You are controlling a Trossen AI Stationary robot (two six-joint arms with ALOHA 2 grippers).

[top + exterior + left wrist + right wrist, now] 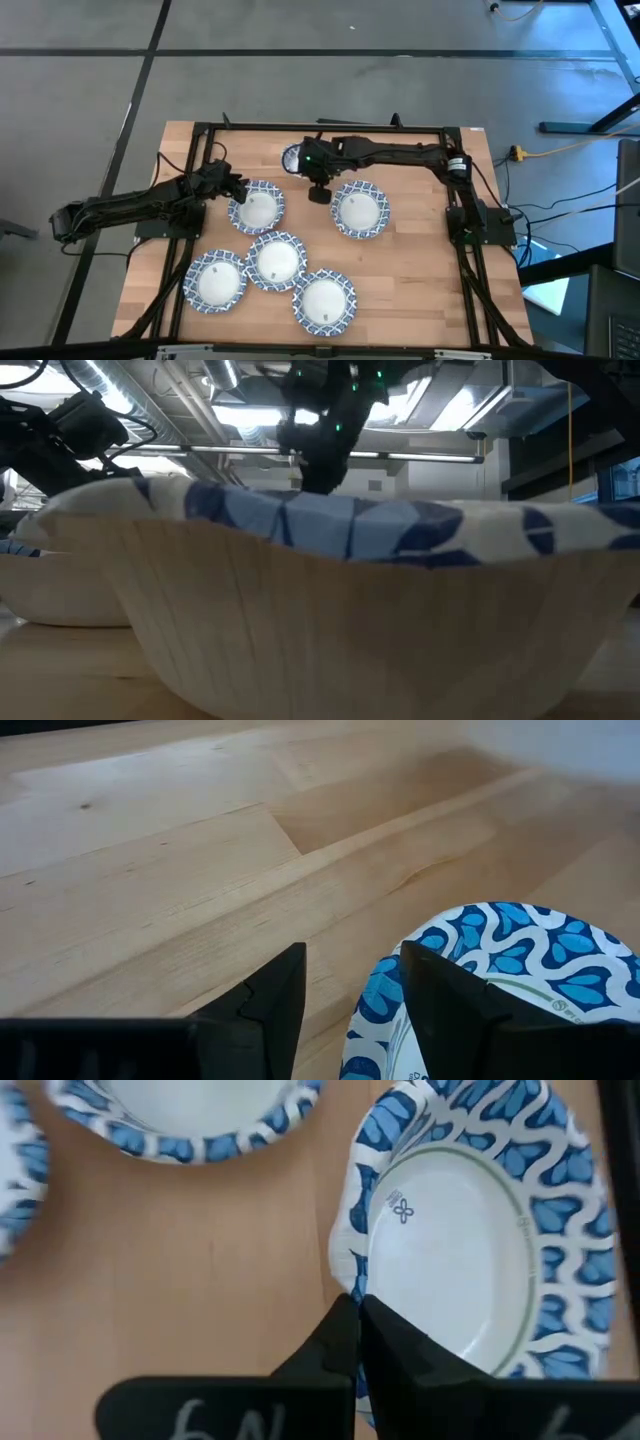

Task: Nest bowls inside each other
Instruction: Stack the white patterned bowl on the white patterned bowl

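Five bowls lie open on the worktop [420, 290]. We take the middle bowl [276, 259] as landmark: one bowl [256, 209] sits just beyond it toward the far edge, touching or nearly so; one [215, 280] just to its left; one [324, 301] to its right and nearer the front; one [360, 209] farther right and back, standing apart. A sixth bowl [295, 158] shows partly under the right arm, well behind the landmark.

Right gripper [358, 1342] has its fingers pressed together on the rim of a bowl [470, 1230], a thin pinch at the scalloped edge. We judge this to be the sixth bowl. Left gripper [345, 995] has its fingers apart, straddling the rim of the bowl just beyond the landmark [500, 980], not clamped.

Step in hand, as we read it: the right arm lifting a bowl while the left arm stays still; nothing looks nested yet among the open bowls. The next move calls for keeping the pinched bowl level and carrying it over a neighbour, centred before release. A rim pinch may let the bowl tilt.
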